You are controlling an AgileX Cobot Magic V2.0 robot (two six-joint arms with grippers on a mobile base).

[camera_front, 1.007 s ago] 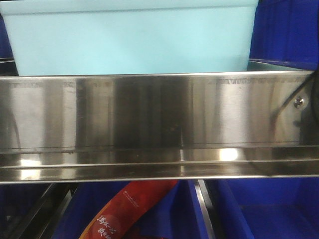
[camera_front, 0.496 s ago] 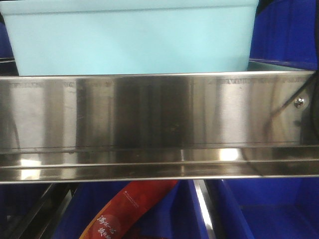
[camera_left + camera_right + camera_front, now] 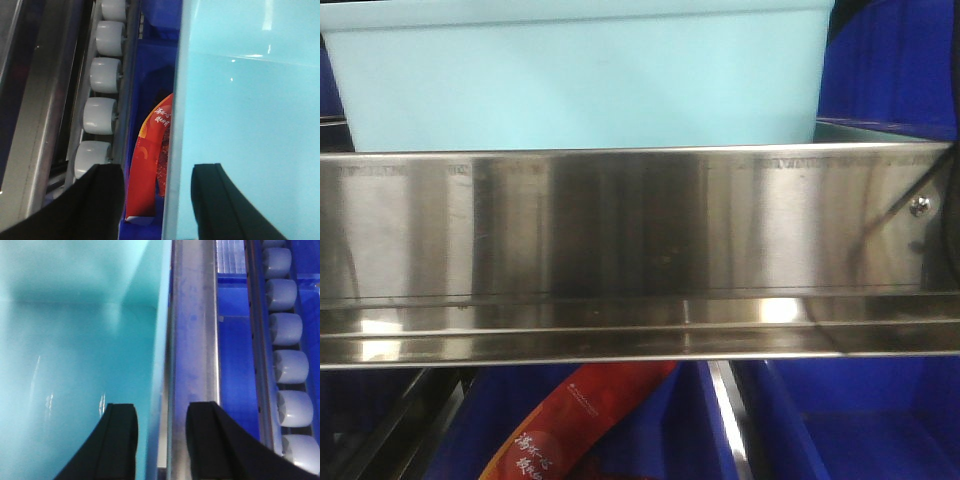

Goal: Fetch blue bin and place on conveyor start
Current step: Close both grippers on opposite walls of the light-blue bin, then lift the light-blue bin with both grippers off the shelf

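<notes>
Left jaws: the left gripper (image 3: 156,170) is open at a moderate width, astride one side wall of the blue bin (image 3: 250,125). One finger is inside the tub and one outside, and neither is seen pressing the wall.
Right jaws: the right gripper (image 3: 161,407) is also open, astride the opposite wall, with its outer finger over a steel channel (image 3: 192,340).
Bin interior: no contents show in the parts visible.
Handling, judged: probably light; the thin glossy plastic is likely to flex and slip under a one-sided pull.
Hold point, judged: pinch both walls just under the rim and lift them evenly.
Flanks: white rollers (image 3: 100,115) run alongside. A red packet (image 3: 150,160) lies lower down.
Bin position: on the shelf behind the shelf rail (image 3: 620,240), beside dark blue bins (image 3: 890,70).
Conveyor start: not in view.
</notes>
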